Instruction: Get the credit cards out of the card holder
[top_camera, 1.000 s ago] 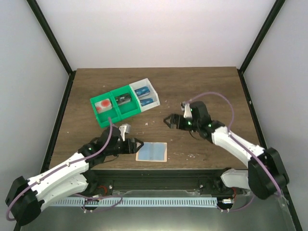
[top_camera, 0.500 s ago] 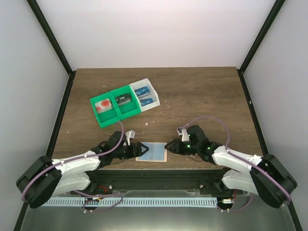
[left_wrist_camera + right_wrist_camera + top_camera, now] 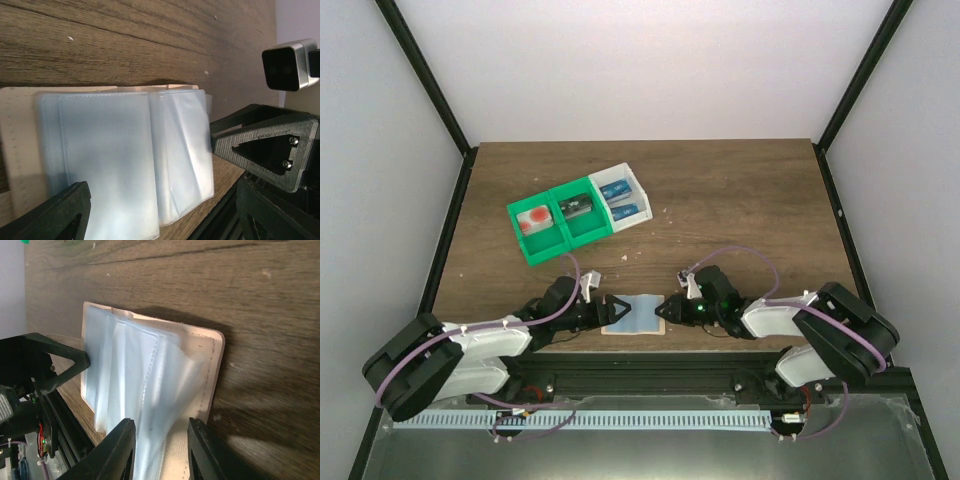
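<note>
Both arms now lowered onto card holder (image 3: pixel 635 318).
Top: holder at near edge between left gripper (image 3: pixel 608 306) and right gripper (image 3: pixel 671 307), long axis running gripper to gripper.
Left wrist: fingers wide, holder straight ahead.
Right wrist: fingers narrow, around lifted sleeves (image 3: pixel 145 390); right arm nearer.

On my worktop (image 3: pixel 750 190) I count one card holder (image 3: pixel 635 313), lower centre of the overhead view; three bins at upper left, namely the left green bin (image 3: pixel 545 257), the middle green bin (image 3: pixel 592 236) and one white bin (image 3: pixel 616 173); two blue credit cards in the white one, the upper card (image 3: pixel 613 188) and the lower card (image 3: pixel 626 211); one red-orange item (image 3: pixel 535 221); one dark item (image 3: pixel 577 206); two arms, my left arm (image 3: pixel 485 340) and right arm (image 3: pixel 775 318), so two pairs of jaws.
</note>
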Tool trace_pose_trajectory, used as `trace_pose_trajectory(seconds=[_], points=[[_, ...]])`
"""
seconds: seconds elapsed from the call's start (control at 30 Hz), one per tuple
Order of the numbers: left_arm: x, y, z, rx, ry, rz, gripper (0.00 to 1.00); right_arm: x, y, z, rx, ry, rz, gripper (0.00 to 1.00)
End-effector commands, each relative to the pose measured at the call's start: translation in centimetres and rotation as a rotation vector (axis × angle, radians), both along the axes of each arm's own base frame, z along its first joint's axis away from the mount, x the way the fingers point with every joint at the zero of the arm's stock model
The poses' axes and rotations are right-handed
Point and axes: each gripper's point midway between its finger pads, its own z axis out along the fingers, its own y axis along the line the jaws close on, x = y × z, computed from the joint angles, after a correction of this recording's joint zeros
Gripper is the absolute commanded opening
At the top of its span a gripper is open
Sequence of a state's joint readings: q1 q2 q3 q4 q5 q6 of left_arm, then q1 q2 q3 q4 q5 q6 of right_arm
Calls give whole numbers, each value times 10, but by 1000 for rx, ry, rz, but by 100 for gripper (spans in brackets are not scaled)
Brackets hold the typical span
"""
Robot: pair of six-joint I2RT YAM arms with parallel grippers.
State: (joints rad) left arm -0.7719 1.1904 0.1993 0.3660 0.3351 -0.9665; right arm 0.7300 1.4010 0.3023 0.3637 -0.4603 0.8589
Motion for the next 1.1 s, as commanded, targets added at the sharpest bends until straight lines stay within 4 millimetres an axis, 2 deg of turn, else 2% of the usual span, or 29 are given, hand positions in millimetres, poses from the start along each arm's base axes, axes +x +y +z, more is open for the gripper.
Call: trace_pose_trajectory(seconds=[0.0,0.23,0.33,0.5,0.63,0.73,0.8,0.83,0.87,0.97,1.07], points=[[-6,3,-13,0,46,8,82,-2,1,-14,-27,2,-7,31],[-6,-1,-9,-6,53,-7,82,-1,7,-12,-21,-2,6,29],[-2,1,-3,15,41,5,82,4,7,-5,-30,-33,3,29],[11,11,27,79,-50,49,85,15,-1,17,-81,-114,-25,34],[24,24,68,103,-172,108,88,25,-8,52,-91,-217,-61,43],[31,37,101,122,-249,167,99,30,-15,83,-85,-282,-95,58],[34,44,127,119,-305,192,100,32,-22,111,-65,-343,-125,68],[34,47,140,118,-330,202,100,33,-26,123,-61,-369,-142,80],[34,51,154,110,-359,209,100,34,-29,136,-54,-399,-158,97],[34,64,191,84,-425,266,100,35,-43,177,-36,-486,-207,100],[30,72,219,59,-483,282,100,34,-57,208,-32,-547,-258,100]])
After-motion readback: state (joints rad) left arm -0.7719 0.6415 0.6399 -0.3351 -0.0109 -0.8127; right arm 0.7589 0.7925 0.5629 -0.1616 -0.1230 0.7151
